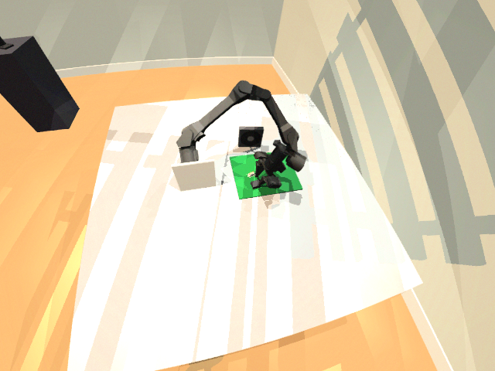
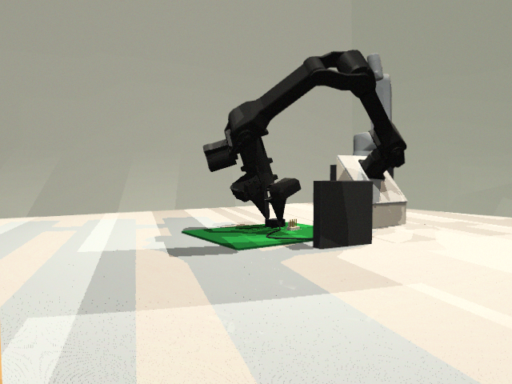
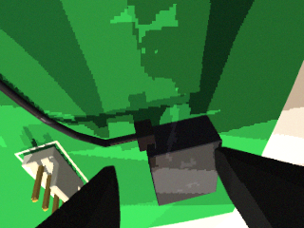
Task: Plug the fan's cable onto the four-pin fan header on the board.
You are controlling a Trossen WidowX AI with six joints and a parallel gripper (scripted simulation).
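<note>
The black fan plug (image 2: 274,222) (image 3: 185,178) is at the green board (image 1: 241,189) (image 2: 235,242), its cable (image 3: 81,136) leaving from one side. My gripper (image 1: 257,178) (image 2: 274,217) (image 3: 166,166) is partly open around the plug. In the wrist view the right finger is at the plug's edge, perhaps touching; a gap separates the left finger from it. The white header (image 1: 250,174) (image 2: 294,227) (image 3: 64,178) stands beside the plug with its gold pins bare; the left finger partly hides it in the wrist view.
The square black fan (image 1: 250,137) (image 2: 342,214) stands upright beside the board, with the cable running to it. A pale slanted block (image 1: 196,175) (image 2: 386,214) is near the arm's base. A tall dark box (image 1: 35,87) is off the table at the upper left.
</note>
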